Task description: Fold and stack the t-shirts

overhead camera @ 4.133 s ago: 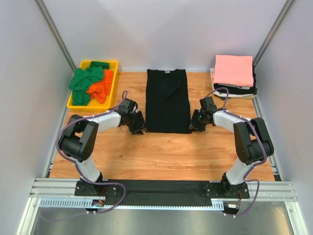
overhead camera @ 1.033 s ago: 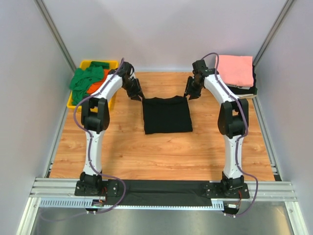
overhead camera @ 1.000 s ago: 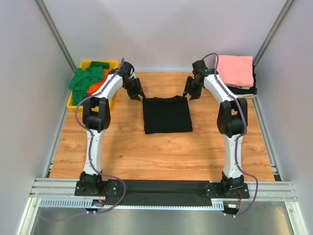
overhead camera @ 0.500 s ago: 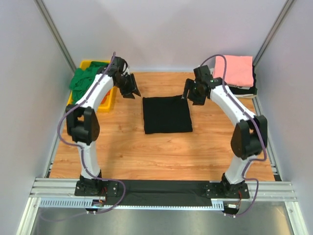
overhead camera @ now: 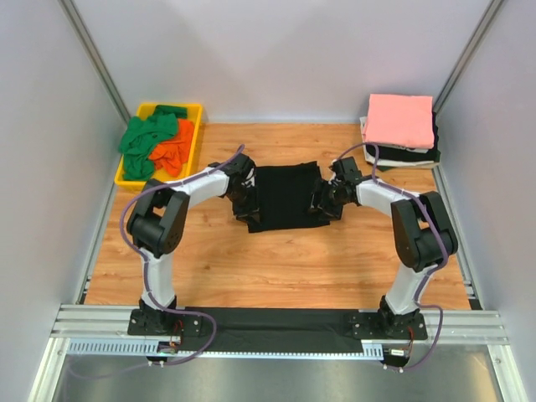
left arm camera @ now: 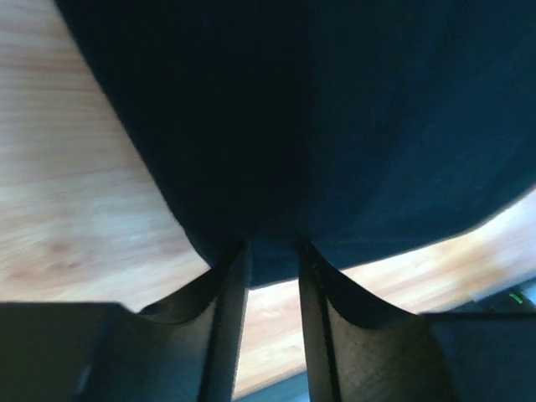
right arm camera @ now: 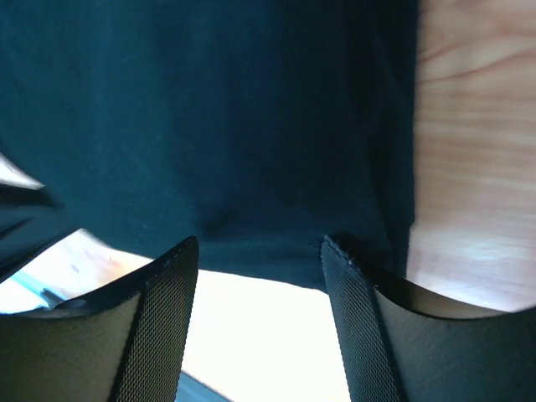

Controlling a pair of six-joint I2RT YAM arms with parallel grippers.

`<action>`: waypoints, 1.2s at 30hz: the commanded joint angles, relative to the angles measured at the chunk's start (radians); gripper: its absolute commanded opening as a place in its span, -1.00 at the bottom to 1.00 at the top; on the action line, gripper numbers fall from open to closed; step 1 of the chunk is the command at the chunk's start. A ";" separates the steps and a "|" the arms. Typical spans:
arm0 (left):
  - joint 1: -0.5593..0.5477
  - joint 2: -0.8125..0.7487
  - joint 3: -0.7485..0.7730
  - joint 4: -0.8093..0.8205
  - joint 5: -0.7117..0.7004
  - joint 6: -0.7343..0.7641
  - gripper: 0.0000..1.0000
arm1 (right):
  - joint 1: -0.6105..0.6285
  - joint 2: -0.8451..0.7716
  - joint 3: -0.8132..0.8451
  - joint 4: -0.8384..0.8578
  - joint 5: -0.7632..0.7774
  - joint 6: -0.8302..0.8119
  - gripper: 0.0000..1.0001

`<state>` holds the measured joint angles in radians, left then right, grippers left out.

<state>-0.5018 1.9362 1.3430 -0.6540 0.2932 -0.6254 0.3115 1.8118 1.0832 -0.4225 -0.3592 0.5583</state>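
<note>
Now the shirt lies folded on the bench. Right pincer is open at its edge; left pincer looks nearly closed, grip unclear. A weak pinch could spoil the fold.

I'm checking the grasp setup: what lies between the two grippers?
The folded black shirt spans the gap, with the left gripper at one side edge and the right gripper at the other. The top view shows it.
</note>
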 commanded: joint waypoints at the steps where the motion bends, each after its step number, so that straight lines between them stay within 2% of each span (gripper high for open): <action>1: 0.017 0.079 -0.001 0.031 -0.075 0.024 -0.23 | -0.011 0.004 -0.100 0.088 0.038 0.000 0.26; 6: 0.017 0.066 -0.012 -0.002 -0.199 0.095 -0.24 | 0.008 -0.072 -0.252 0.114 0.095 0.086 0.26; 10: 0.014 0.015 0.079 -0.113 -0.290 0.144 -0.22 | 0.070 -0.156 -0.283 0.045 0.150 0.115 0.27; 12: 0.008 -0.058 0.120 -0.192 -0.333 0.162 -0.21 | 0.100 -0.241 -0.246 -0.045 0.204 0.086 0.28; 16: 0.003 -0.209 0.189 -0.330 -0.370 0.203 -0.15 | 0.101 -0.357 -0.013 -0.225 0.269 0.006 0.39; 20: 0.003 -0.348 0.245 -0.453 -0.410 0.259 -0.14 | 0.084 -0.371 0.134 -0.326 0.299 -0.057 0.73; 22: 0.003 -0.403 0.207 -0.478 -0.439 0.291 -0.14 | 0.046 -0.342 0.155 -0.337 0.302 -0.077 0.86; 25: 0.003 -0.525 0.096 -0.478 -0.477 0.317 -0.14 | -0.005 -0.296 0.162 -0.297 0.240 -0.112 0.93; 30: 0.003 -0.715 -0.126 -0.414 -0.485 0.319 -0.14 | -0.081 -0.175 0.217 -0.199 0.129 -0.185 0.99; 36: 0.003 -0.801 -0.237 -0.378 -0.471 0.262 -0.14 | -0.135 0.009 0.311 -0.173 0.123 -0.235 1.00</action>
<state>-0.4969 1.1812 1.1244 -1.0653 -0.1665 -0.3470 0.1902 1.7817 1.3224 -0.6498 -0.2012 0.3817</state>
